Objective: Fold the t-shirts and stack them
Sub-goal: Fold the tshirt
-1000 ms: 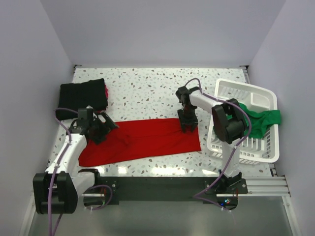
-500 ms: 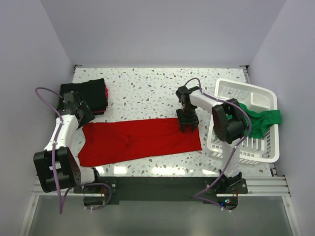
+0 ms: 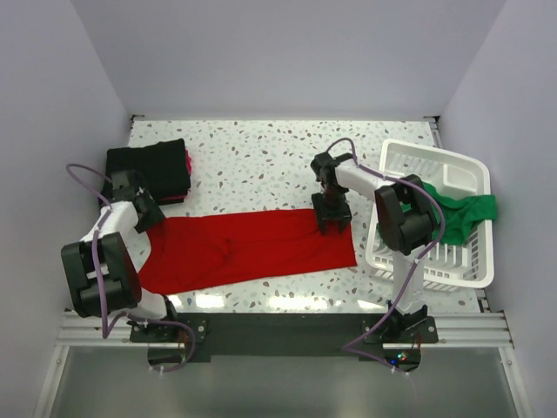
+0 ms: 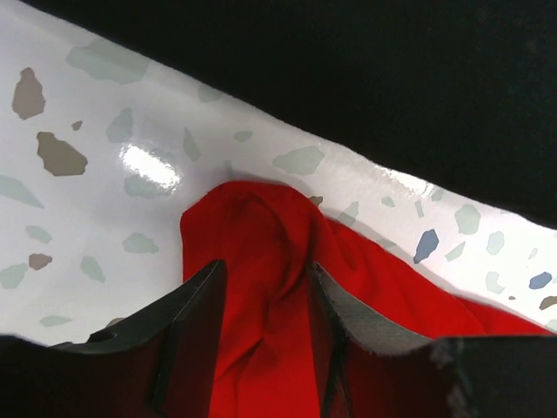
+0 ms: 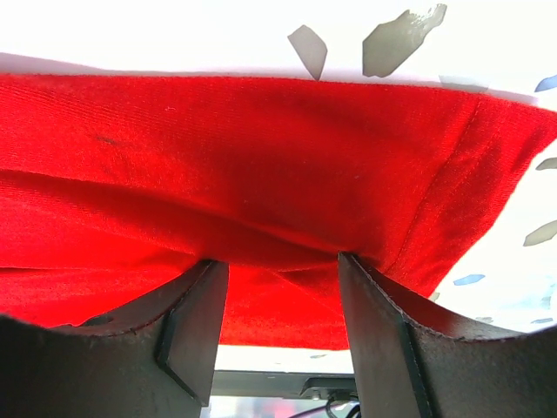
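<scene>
Mid-fold on red t-shirt point(image 3: 252, 248): left gripper point(image 4: 265, 326) closing above far-left corner, right gripper point(image 5: 278, 322) part open over cloth near far-right edge. Next: lift together, fold toward near edge.

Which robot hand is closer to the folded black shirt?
The left. The left gripper sits just in front of the black shirt, at the red shirt's left end. The right gripper is far across the table, on the red shirt's right end.

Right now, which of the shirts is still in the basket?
The green shirt, draped over the white basket's right side; the red shirt lies spread on the table, the black one folded far left.
</scene>
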You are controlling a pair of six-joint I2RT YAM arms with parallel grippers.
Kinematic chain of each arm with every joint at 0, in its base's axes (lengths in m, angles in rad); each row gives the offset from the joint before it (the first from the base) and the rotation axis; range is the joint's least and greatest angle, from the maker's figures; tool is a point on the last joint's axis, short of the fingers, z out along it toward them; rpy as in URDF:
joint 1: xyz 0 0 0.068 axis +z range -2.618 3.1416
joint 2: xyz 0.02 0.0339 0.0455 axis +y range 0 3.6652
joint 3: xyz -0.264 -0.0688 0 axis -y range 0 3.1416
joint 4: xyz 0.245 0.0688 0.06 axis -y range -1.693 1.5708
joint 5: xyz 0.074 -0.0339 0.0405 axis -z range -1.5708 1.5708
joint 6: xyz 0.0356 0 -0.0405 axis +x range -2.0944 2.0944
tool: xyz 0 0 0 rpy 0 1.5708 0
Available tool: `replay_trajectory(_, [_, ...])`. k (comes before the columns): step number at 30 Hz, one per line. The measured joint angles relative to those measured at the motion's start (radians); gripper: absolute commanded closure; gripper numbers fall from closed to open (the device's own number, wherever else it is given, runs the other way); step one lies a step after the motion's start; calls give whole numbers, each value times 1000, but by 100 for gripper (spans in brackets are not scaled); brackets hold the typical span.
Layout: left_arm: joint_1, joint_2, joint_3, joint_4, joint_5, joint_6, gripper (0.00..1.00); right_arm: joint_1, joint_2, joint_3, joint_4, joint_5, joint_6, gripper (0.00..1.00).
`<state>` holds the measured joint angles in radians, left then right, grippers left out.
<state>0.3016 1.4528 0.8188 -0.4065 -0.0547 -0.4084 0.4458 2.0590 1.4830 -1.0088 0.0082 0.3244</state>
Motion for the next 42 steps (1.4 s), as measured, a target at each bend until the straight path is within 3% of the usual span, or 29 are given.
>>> replay_trajectory(9, [0,42,-5,69,13,0,60,0,0,0,0,-1,0,42])
replay_trajectory(16, [0,82,-6,86,10,2,77,0,0,0,0,-2,0,42])
replay_trajectory(30, [39,100,-5,91,-20,33,100,0,0,-12,0,0,11,42])
replay_trajectory(36, [59,121,6,97,-4,56,100,-1,0,-14,-2,0,17,41])
replay_trajectory(42, [63,117,18,98,49,50,87,-1,0,-14,-4,0,23,41])
